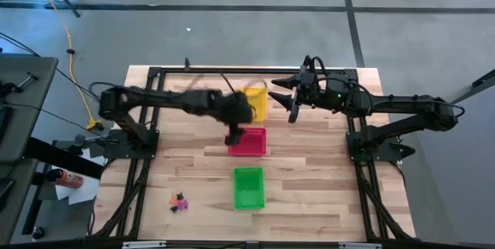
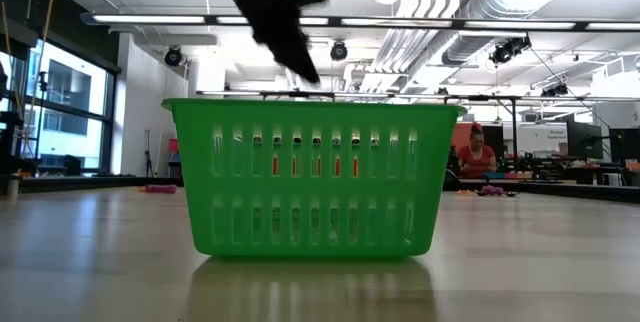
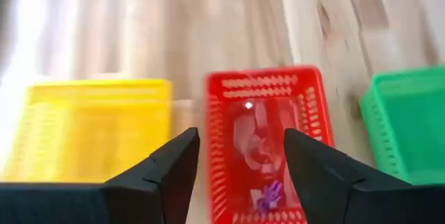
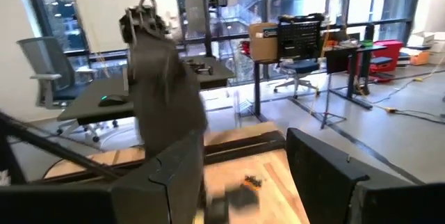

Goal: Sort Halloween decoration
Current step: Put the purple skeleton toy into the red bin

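A few trinkets (image 1: 179, 201) are lying loose on the table (image 1: 309, 202), well away from both jaws. The left gripper (image 3: 242, 165) is hanging over the red basket (image 1: 247, 141) with jaws parted, holding nothing; a purple trinket (image 3: 268, 196) is lying in the basket directly below them. The right gripper (image 4: 245, 165) is hovering with jaws apart and empty, beside the yellow basket (image 1: 256, 102).

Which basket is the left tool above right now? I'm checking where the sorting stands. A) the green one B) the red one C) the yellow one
B: in the high view the left tool is over the red basket, and its wrist view looks into that basket.
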`<state>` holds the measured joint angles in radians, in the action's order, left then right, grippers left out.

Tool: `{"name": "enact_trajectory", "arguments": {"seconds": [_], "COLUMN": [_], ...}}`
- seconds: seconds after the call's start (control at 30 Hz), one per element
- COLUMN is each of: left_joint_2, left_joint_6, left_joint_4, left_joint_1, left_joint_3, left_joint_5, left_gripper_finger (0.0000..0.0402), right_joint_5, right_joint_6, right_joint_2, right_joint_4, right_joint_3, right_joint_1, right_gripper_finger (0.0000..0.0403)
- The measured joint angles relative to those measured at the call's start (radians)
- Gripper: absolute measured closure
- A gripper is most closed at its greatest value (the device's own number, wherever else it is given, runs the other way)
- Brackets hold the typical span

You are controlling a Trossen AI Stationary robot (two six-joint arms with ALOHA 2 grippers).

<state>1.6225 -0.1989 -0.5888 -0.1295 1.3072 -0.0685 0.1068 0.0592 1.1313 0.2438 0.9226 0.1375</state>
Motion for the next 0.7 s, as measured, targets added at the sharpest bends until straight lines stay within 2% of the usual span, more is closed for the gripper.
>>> {"name": "enact_trajectory", "arguments": {"seconds": [0.23,0.3,0.5,0.6,0.7], "left_joint_2": [-0.305,-0.394,-0.62,-0.668,-0.678], "left_joint_6": [0.138,0.154,0.249,0.297,0.278], "left_joint_4": [0.017,0.08,0.484,0.698,0.834], "left_joint_1": [-0.098,-0.105,-0.088,-0.078,-0.071], "left_joint_3": [-0.046,-0.092,-0.349,-0.49,-0.581], "left_joint_5": [-0.009,-0.009,-0.011,-0.012,-0.012], "left_gripper_finger": [0.0207,0.0211,0.0226,0.023,0.0232], "right_joint_5": [0.017,0.005,-0.109,-0.112,-0.112], "right_joint_6": [0.001,-0.008,-0.103,-0.115,-0.109], "right_joint_2": [0.0,0.0,0.0,0.0,0.0], "right_joint_4": [0.001,0.001,0.001,0.001,0.001], "right_joint_3": [0.0,0.0,0.0,0.0,0.0], "right_joint_1": [0.0,0.0,0.0,0.0,0.0], "right_gripper_finger": [0.0203,0.0203,0.0203,0.0203,0.0203]}}
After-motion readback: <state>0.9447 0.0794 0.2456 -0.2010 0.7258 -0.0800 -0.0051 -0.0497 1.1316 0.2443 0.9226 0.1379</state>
